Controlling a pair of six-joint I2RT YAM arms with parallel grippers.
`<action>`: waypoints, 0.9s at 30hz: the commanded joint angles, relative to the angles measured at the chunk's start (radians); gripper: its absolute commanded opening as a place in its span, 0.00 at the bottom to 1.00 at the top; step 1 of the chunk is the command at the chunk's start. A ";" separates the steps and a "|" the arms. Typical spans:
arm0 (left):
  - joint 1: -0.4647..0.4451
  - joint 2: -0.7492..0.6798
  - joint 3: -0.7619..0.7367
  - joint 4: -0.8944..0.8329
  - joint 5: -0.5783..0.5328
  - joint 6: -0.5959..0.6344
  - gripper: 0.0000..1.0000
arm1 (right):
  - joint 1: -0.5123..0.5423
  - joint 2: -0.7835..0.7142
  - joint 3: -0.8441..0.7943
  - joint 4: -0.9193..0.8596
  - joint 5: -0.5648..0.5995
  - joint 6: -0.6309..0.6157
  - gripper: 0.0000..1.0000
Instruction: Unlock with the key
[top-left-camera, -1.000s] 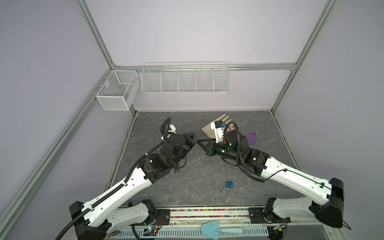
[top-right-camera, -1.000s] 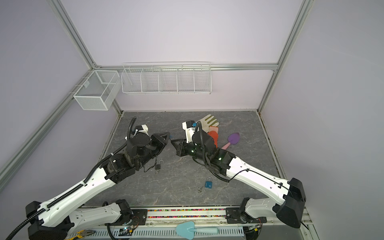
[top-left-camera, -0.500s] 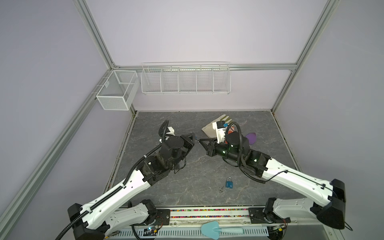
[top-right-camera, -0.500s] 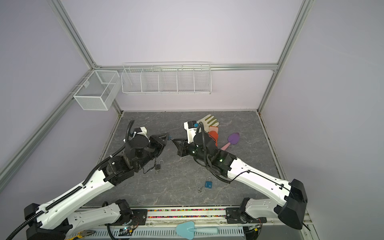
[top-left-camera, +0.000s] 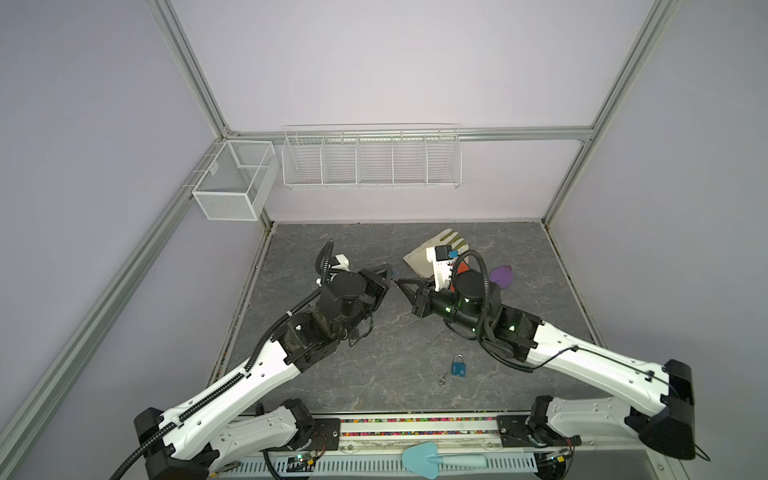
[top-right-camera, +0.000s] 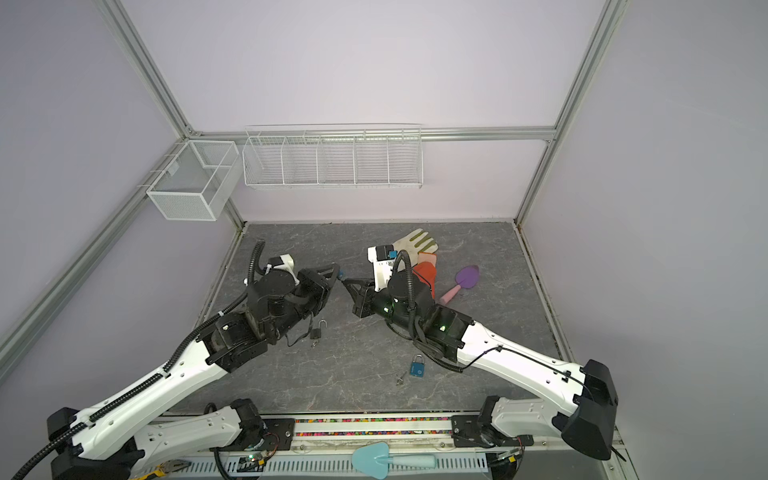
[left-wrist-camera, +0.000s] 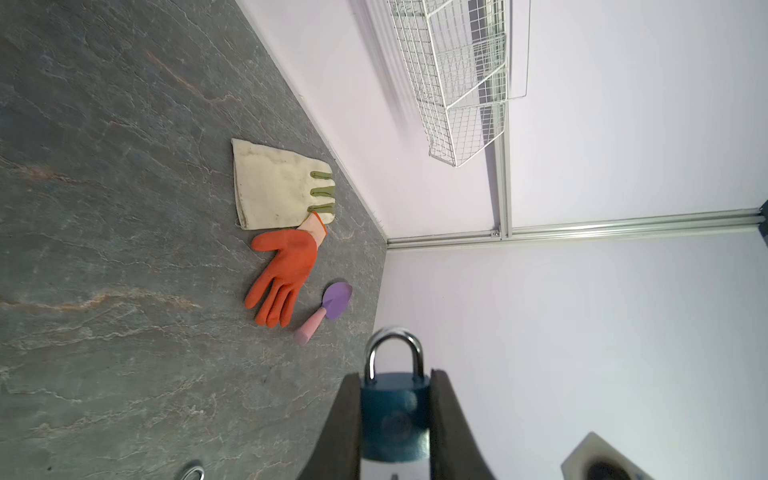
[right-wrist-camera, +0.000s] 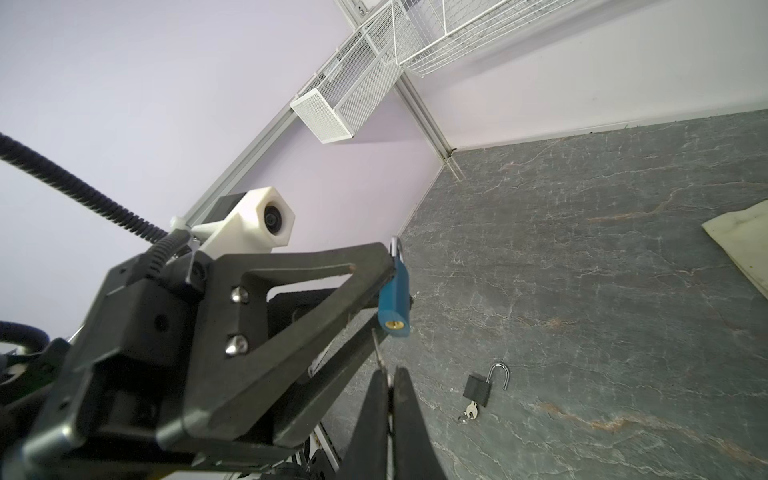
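My left gripper (left-wrist-camera: 395, 374) is shut on a blue padlock (left-wrist-camera: 395, 415), fingers on its two flat sides, its steel shackle closed and pointing outward. It is held in the air over the table's middle in both top views (top-left-camera: 392, 273) (top-right-camera: 340, 274). In the right wrist view the padlock (right-wrist-camera: 395, 299) shows its brass keyhole (right-wrist-camera: 392, 323). My right gripper (right-wrist-camera: 389, 372) is shut on a small silver key (right-wrist-camera: 377, 349). The key's blade tip sits just beside the keyhole, outside it. The two gripper tips nearly meet (top-left-camera: 400, 282).
A black padlock (right-wrist-camera: 478, 388) (top-right-camera: 316, 332) with open shackle and key lies on the table by the left arm. A second blue padlock (top-left-camera: 458, 369) lies front centre. Cream glove (left-wrist-camera: 278, 187), orange glove (left-wrist-camera: 286, 278) and purple trowel (left-wrist-camera: 332, 303) lie at back right. Wire baskets (top-left-camera: 370, 158) hang on the wall.
Both arms have shifted only slightly. The key tip stays close to the padlock's underside. Both grips are unchanged.
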 joint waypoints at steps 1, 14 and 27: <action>-0.005 0.007 -0.008 0.011 -0.011 -0.074 0.00 | 0.027 -0.020 -0.015 0.046 0.058 -0.025 0.06; -0.005 -0.012 -0.025 -0.065 -0.108 -0.204 0.00 | 0.033 -0.031 0.009 -0.046 0.176 -0.129 0.06; -0.005 -0.004 -0.040 -0.039 -0.107 -0.215 0.00 | 0.033 0.057 0.061 -0.030 0.109 -0.130 0.06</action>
